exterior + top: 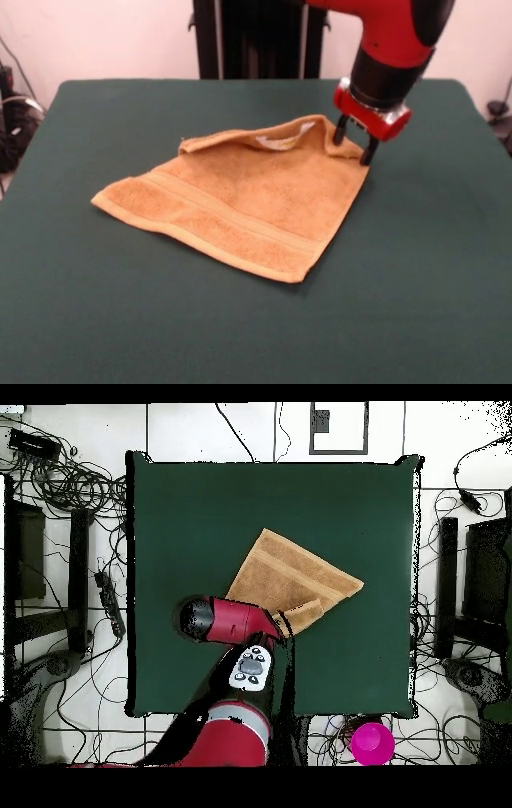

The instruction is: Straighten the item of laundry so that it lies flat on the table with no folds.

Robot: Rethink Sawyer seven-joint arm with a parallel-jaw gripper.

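Observation:
The golden-tan towel point(240, 200) lies near the middle of the green table point(112, 320). Its near part is flat, with the border band showing. Its far edge is folded over towards me, and the white tag point(282, 141) shows in that fold. My gripper point(355, 142) is low at the towel's far right corner. Its two black fingers point(340, 130) stand apart, one on each side of that corner. In the overhead view the towel point(295, 569) lies as a diamond on the table point(180, 514), and the red arm point(232, 621) covers its lower left corner and the gripper.
The black pedestal point(256, 36) stands behind the table's far edge. In the overhead view a magenta cup point(372, 742) sits off the table by the robot's base. Cables point(70, 484) and dark stands surround the table.

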